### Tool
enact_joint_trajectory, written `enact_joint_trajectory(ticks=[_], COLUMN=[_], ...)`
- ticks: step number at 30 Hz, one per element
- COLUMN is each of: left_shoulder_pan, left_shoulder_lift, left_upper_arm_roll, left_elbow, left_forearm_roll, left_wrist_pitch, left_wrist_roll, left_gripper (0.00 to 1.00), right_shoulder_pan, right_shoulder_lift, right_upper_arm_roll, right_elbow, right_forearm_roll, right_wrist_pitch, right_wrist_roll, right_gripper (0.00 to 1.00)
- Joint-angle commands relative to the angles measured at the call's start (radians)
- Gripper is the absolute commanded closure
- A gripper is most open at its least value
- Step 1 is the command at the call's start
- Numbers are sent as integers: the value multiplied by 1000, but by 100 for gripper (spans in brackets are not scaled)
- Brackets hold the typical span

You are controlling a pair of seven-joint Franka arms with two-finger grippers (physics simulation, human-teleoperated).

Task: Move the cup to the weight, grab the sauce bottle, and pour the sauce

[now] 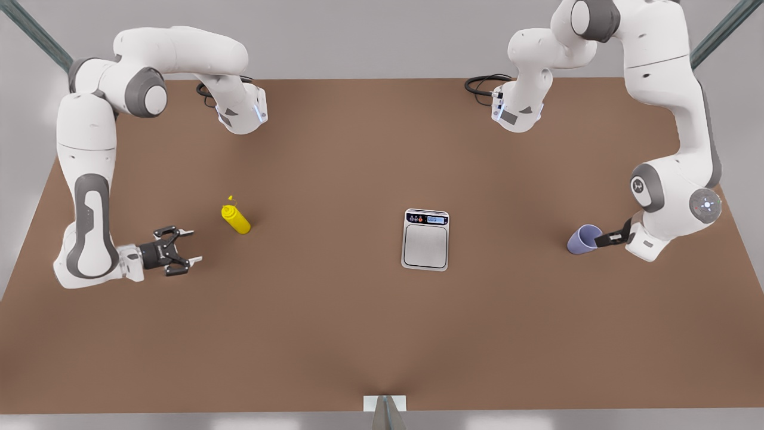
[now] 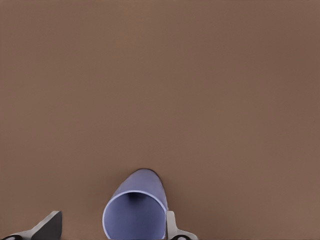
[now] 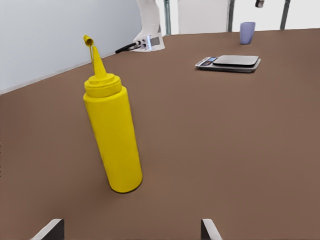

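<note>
The brown worktop [image 1: 334, 334] lies bare and roomy between things. At the front view's left our right hand [image 1: 181, 252] waits, fingers wide, near the upright sauce bottle [image 1: 236, 218]. The weight [image 1: 425, 239] sits mid-worktop. Far right, our left hand [image 1: 607, 239] brackets the cup [image 1: 584, 239], one finger touching, not clearly gripping. We judge the cup move is beginning: close, then carry leftward over open worktop.

Bright yellow cylindrical squeeze bottle [image 3: 111, 135] with pointed nozzle stands upright on the brown table [image 3: 225, 145], ahead of the right gripper [image 3: 131, 231], fingers spread wide, not touching it. Flat silver scale [image 3: 229, 63] well beyond it, near the middle of the table. Small lavender tumbler [image 3: 247, 32] past the scale.
</note>
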Motion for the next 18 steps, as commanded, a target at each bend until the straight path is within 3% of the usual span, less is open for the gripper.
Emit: enact_joint_trajectory(ticks=[1, 7, 11, 18], left_shoulder_pan=[0, 0, -2, 3], left_shoulder_lift=[2, 7, 1, 50], left_upper_arm_roll=[0, 2, 58, 54], left_elbow=[-1, -99, -136, -136], left_forearm_roll=[6, 4, 4, -5], left_wrist_pitch=[2, 88, 82, 118], left_wrist_roll=[0, 28, 118, 121], left_gripper=[0, 0, 0, 0], right_shoulder_pan=[2, 4, 16, 16], right_shoulder_lift=[6, 52, 82, 82], right_upper_arm_roll=[2, 91, 92, 89], right_elbow=[-2, -2, -15, -29], right_forearm_roll=[0, -2, -5, -20], right_wrist_pitch=[-1, -36, -54, -119], right_wrist_roll=[-13, -122, -180, -258], right_gripper=[0, 0, 0, 0])
